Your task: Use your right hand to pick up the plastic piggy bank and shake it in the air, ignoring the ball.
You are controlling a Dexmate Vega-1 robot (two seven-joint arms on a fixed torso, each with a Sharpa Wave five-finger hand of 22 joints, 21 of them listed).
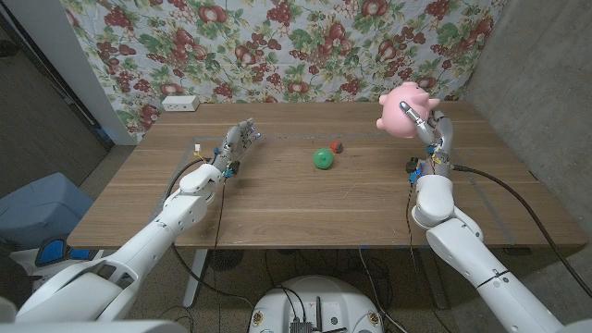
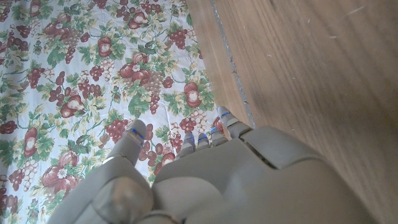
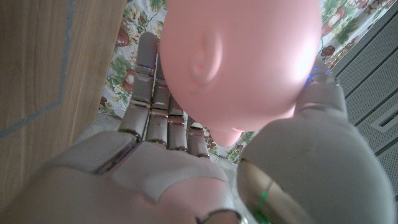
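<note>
Up in the air over the counter's (image 1: pixel 277 199) far right part, the right robot hand (image 1: pixel 427 125) grips the pink plastic piggy bank (image 1: pixel 403 98), well clear of the wood. In the right wrist view its fingers (image 3: pixel 152 93) lie along one side of the pig's rounded body (image 3: pixel 242 56) with the thumb against the other side. The green ball (image 1: pixel 323 159) sits on the counter near the middle, just beside a small red-and-green object (image 1: pixel 337 145) that is too small to identify. The left robot hand (image 1: pixel 236 143) is at the far left part of the counter, fingers apart and holding nothing; it does not touch the surface.
</note>
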